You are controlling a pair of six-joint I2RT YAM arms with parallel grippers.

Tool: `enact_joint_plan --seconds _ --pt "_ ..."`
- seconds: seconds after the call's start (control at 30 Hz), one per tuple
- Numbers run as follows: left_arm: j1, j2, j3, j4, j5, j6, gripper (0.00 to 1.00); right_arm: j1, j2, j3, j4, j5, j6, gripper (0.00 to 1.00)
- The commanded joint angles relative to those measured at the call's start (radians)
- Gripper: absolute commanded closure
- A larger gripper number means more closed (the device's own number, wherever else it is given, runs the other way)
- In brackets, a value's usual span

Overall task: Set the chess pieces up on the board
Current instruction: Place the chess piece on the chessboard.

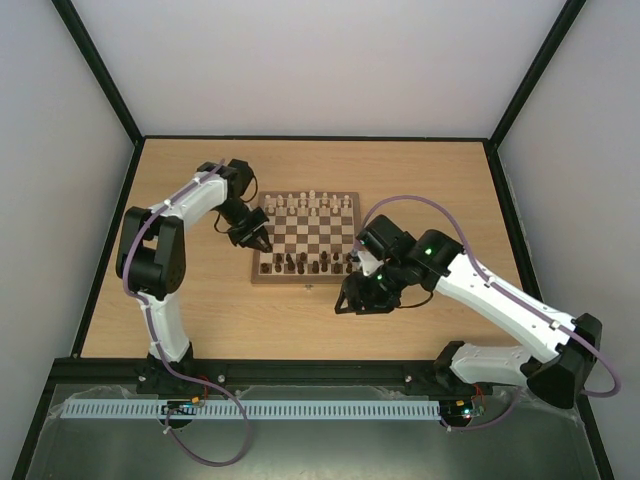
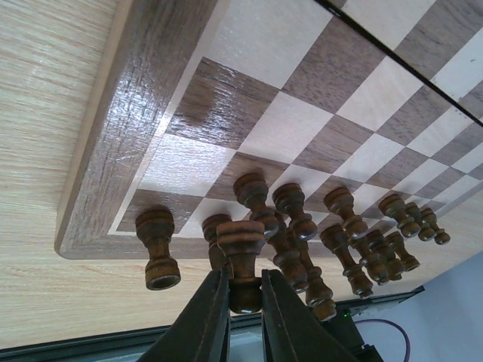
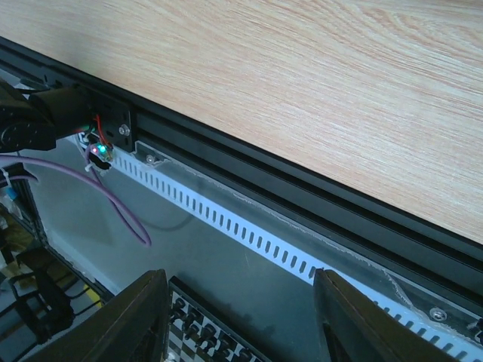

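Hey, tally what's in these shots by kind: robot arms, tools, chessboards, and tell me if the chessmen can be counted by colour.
Arms: 2 (left arm, right arm)
Tools: 2 (left tool, right tool)
Boards: 2 (chessboard, black-and-white chessboard off the table)
Chessmen: dark chessmen and pale chessmen, too small to count
Total: 6, chessmen aside

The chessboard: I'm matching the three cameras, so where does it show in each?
Top external: chessboard in the centre.
Left wrist: fills the upper right, beyond the left gripper closed on a dark piece.
Right wrist: not in it.
Shared landmark: the pale wooden table, in all three.
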Motion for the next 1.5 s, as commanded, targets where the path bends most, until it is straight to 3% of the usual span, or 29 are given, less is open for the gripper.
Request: enact_joint_plan --seconds 0.0,0.5,1.07,1.2,1.3,1.47 --pt "0.003 -0.008 -0.01 -0.007 0.033 -0.011 0.87 0.003 0.015 0.03 -0.059 -0.029 -0.033 0.47" --pt "0.009 -0.034 -0.098 0.013 0.033 -0.011 0.84 0.004 0.042 0.022 -0.04 -0.048 -0.055 0.47" --pt "0.029 -0.003 -0.045 0.009 0.017 0.008 0.81 0.003 0.046 0.003 -0.014 -0.064 -0.042 0.47" --pt "0.029 0.007 -0.008 -0.02 0.011 0.024 0.75 0.004 0.05 0.003 -0.017 -0.064 -0.046 0.47" --pt "0.028 0.002 0.015 -0.05 -0.008 0.044 0.7 0.004 0.054 0.001 -0.016 -0.064 -0.051 0.47" --pt "0.025 -0.003 0.103 -0.11 -0.162 0.077 0.67 0.003 0.059 -0.005 -0.012 -0.063 -0.052 0.47"
